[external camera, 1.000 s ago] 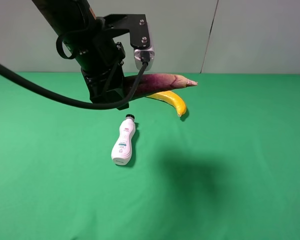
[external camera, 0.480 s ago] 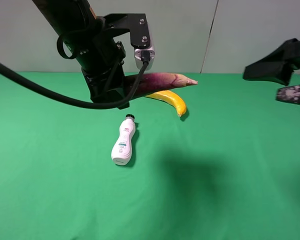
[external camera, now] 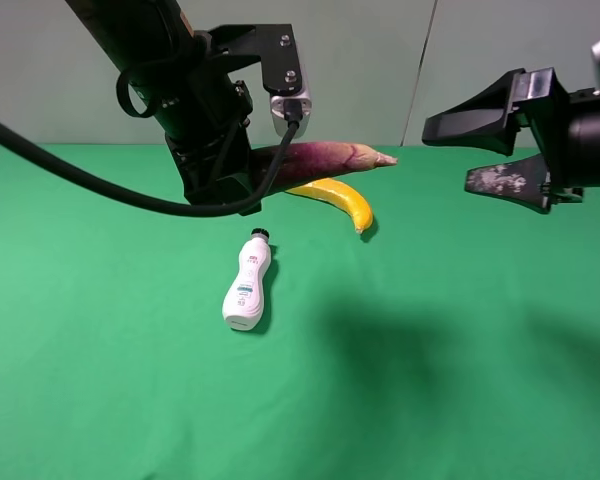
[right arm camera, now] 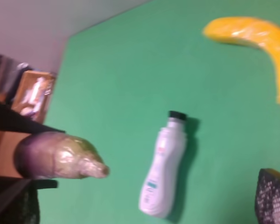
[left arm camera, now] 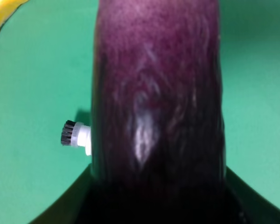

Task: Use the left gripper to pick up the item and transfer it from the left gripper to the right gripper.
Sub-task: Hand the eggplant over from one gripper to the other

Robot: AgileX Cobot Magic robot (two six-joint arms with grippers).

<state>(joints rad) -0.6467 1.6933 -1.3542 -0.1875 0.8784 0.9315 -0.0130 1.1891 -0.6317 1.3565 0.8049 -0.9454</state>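
Green cloth covers the counter, where a banana and a white bottle lie. At upper left the left pincer clamps the eggplant level in the air: glossy dark purple, fading to a pale pinkish-tan tip pointing right. At upper right the right pincer hangs spread wide and empty, well apart from that tip.

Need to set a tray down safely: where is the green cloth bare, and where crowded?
Bare: the near half of the cloth in front of the white bottle, and the right side beneath the open right hand. Crowded: far middle, around banana, bottle and raised eggplant.
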